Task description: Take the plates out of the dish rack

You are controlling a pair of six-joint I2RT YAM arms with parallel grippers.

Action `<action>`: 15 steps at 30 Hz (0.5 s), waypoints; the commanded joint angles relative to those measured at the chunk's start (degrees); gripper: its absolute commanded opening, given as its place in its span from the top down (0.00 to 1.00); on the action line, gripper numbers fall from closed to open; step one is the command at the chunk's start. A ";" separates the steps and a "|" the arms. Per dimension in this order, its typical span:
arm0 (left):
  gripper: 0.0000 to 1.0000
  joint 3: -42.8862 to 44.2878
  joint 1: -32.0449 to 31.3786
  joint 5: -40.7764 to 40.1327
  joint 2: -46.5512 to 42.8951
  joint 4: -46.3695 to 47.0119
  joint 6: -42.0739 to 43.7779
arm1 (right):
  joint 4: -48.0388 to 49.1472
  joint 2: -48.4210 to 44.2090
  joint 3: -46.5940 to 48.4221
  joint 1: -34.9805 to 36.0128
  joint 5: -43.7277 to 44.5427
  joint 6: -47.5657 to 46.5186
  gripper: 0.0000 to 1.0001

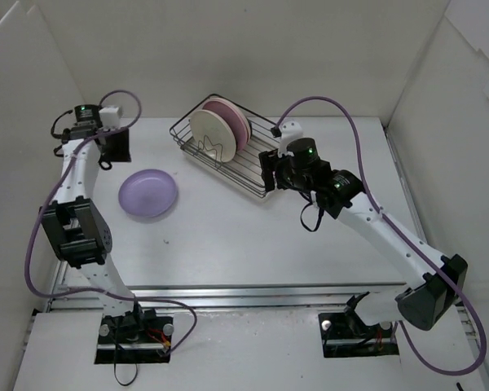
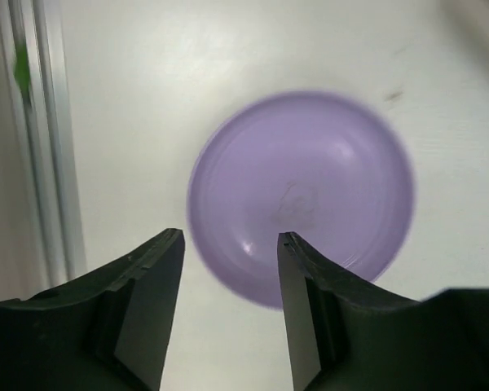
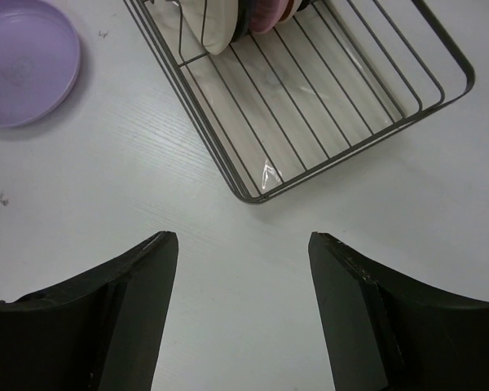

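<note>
White tabletop (image 1: 228, 244), boxed by white panels at 9, 12 and 3 o'clock. Two white-and-black arms bolted at 6 o'clock: left arm (image 1: 73, 204) reaching up the 9 o'clock side, right arm (image 1: 383, 236) stretched from 5 o'clock toward centre. Rectangular dark metal wire dish rack (image 1: 248, 167) at 12 o'clock of the table, long axis running 10 to 4 o'clock, with a zigzag divider wire inside. At least five plates on edge at the rack's 10 o'clock end, packed close, among them round cream plate (image 1: 210, 130) in front, round pink plate (image 1: 238, 122) behind, and a dark plate (image 3: 241, 29) wedged between them, only its edge seen in the right wrist view, colour not certain. The 4 o'clock half of the rack holds bare wire only. Round lavender plate (image 1: 148, 194) flat on the table at 9 o'clock, well apart from the rack, blurred in the left wrist view. Left gripper (image 2: 231, 240) above the table at 11 o'clock of the lavender plate, jaws apart, nothing between them, plate visible beyond the fingertips. Right gripper (image 3: 243, 240) at the rack's 4 o'clock end, jaws spread wide, holding nothing, the rack's near corner just ahead of the fingertips.
</note>
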 commanded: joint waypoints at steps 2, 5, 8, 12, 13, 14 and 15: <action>0.50 3.18 -10.14 4.33 -7.58 17.22 18.65 | 1.47 -5.04 -1.44 -0.82 4.45 -1.25 0.34; 0.55 5.30 -12.16 16.01 -4.87 26.18 22.88 | 1.38 -6.18 -2.50 -2.13 4.10 -0.55 0.34; 0.57 4.42 -14.09 26.21 -3.37 38.12 23.41 | 0.94 -6.89 -2.85 -2.49 3.84 -0.20 0.34; 0.50 10.45 -16.48 29.31 3.04 44.68 22.97 | -1.08 -7.07 -2.77 -2.49 3.66 0.15 0.34; 0.50 12.31 -17.26 29.31 4.62 44.68 22.98 | -1.52 -6.98 -2.68 -2.49 3.58 0.33 0.34; 0.50 14.16 -17.27 29.23 7.33 44.68 22.98 | -2.04 -6.89 -2.68 -2.32 3.58 0.68 0.34; 0.49 16.87 -17.88 29.40 8.49 44.68 22.89 | -2.22 -6.98 -2.68 -2.23 3.58 0.86 0.34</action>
